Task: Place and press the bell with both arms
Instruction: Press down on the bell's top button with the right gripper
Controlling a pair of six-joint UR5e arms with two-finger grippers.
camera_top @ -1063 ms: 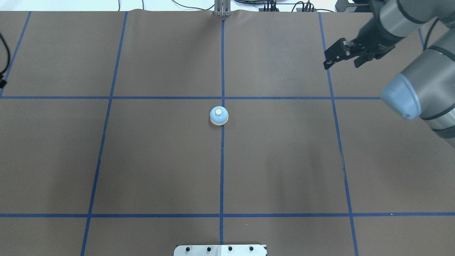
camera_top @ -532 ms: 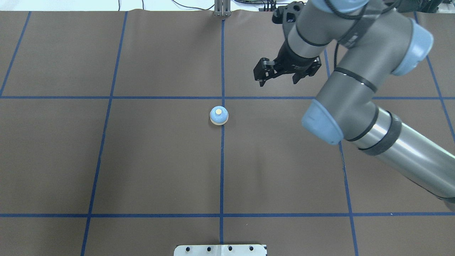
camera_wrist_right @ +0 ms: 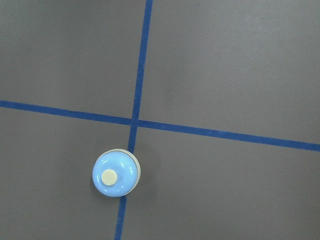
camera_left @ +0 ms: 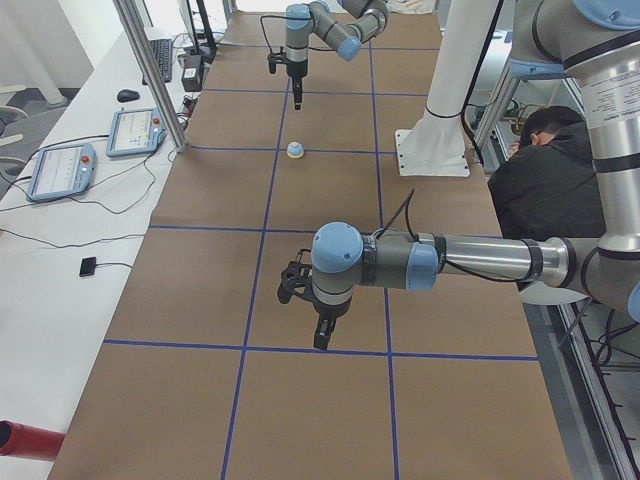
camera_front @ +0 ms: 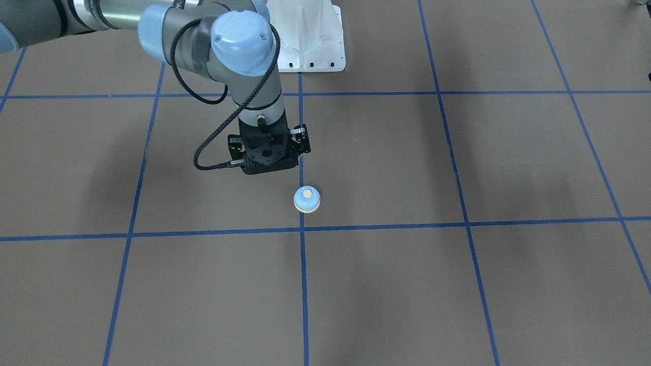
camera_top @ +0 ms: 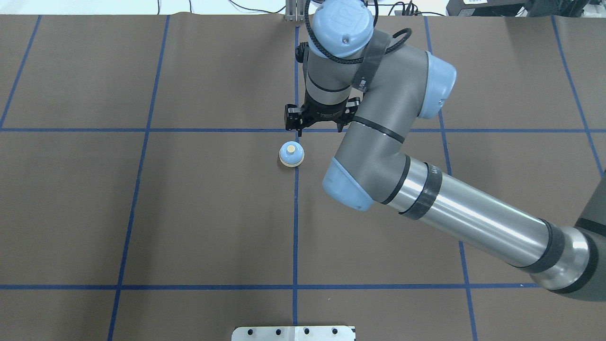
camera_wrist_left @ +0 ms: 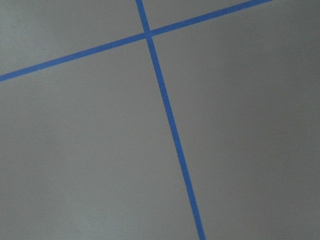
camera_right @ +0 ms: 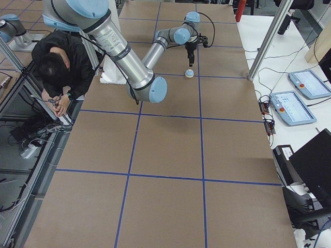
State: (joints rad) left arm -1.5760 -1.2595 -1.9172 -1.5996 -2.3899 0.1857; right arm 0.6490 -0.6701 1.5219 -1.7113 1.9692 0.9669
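Observation:
The light-blue bell [camera_top: 291, 154] with its cream button stands upright near the table's middle, on a blue tape line. It also shows in the front-facing view [camera_front: 306, 199] and low left in the right wrist view [camera_wrist_right: 115, 173]. My right gripper [camera_top: 318, 130] points down and hovers just beyond the bell, slightly to its right, without touching it. Its jaws look open and empty. The wrist hides the fingertips in the front-facing view [camera_front: 268, 158]. My left gripper [camera_left: 318, 335] shows only in the exterior left view, far from the bell; I cannot tell whether it is open or shut.
The brown table cover carries a blue tape grid [camera_top: 147, 130]. The white bolted pedestal [camera_front: 310, 46] stands at the robot's side of the table. A person [camera_left: 545, 170] sits beside the pedestal. Two tablets [camera_left: 140, 130] lie past the table's far edge.
My right arm has swung in from the far right corner toward the middle, so its gripper now hangs close to the bell. The bell has not moved.

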